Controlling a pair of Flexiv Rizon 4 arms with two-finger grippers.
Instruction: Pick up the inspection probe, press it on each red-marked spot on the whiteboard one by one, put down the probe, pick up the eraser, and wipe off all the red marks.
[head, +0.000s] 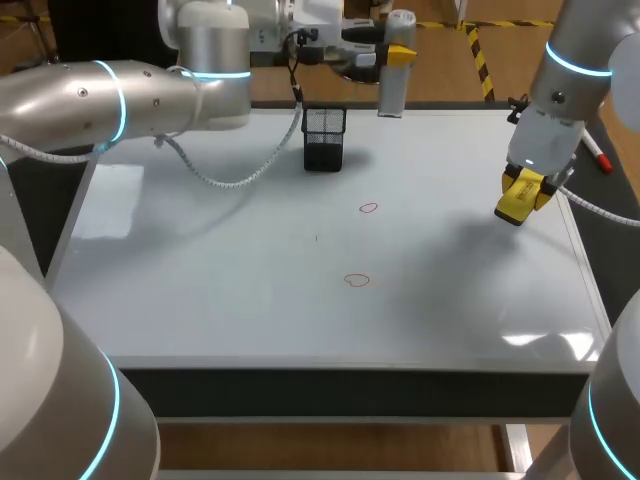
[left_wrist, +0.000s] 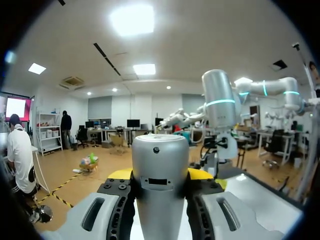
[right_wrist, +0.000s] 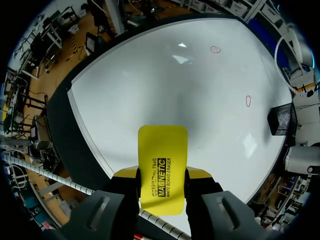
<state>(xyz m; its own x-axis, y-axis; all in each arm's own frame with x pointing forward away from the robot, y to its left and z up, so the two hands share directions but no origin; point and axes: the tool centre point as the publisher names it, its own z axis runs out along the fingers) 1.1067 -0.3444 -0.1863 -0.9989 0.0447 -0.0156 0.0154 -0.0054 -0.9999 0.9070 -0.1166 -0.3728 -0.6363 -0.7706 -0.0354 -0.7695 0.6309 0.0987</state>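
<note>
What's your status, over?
Left gripper shut on probe, at far edge. Right gripper shut on eraser over board. Two red marks unwiped, path clear.

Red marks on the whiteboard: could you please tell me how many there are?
2. One red drawn circle sits near the middle of the white whiteboard, toward the black mesh pen holder; the other red circle sits nearer the front edge. None appears hidden.
</note>
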